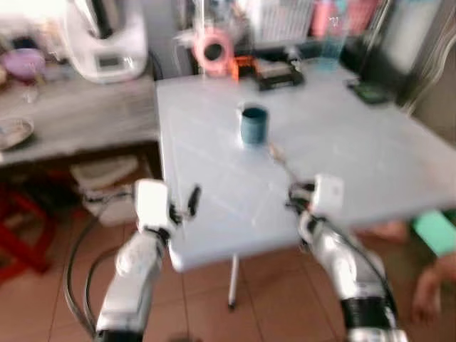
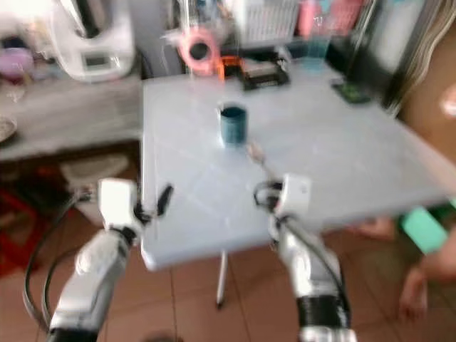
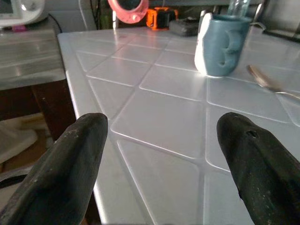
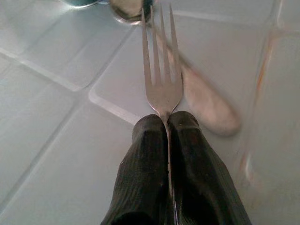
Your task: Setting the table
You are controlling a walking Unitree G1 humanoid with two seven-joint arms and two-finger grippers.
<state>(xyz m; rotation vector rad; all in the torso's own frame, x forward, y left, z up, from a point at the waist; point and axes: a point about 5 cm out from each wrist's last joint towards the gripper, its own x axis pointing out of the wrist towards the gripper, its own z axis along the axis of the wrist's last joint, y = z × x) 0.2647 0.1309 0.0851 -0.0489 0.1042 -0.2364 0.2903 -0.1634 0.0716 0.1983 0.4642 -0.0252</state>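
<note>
A blue mug [image 1: 254, 125] stands near the middle of the pale tiled table [image 1: 356, 149]; it also shows in the left wrist view as the mug [image 3: 219, 44]. A spoon [image 4: 201, 96] lies on the table just in front of the mug. My right gripper [image 4: 167, 126] is shut on a steel fork [image 4: 161, 70], whose tines point toward the spoon and mug, just above the table top. My left gripper [image 3: 161, 154] is open over the table's near left corner, with nothing between its fingers [image 3: 70, 164].
A white kitchen appliance [image 1: 105, 39] and a dish stand on a grey counter [image 1: 78, 117] to the left. A pink tape roll [image 1: 212, 50], an orange item and a dark box crowd the table's far edge. A person's limb [image 1: 431, 285] is at the lower right.
</note>
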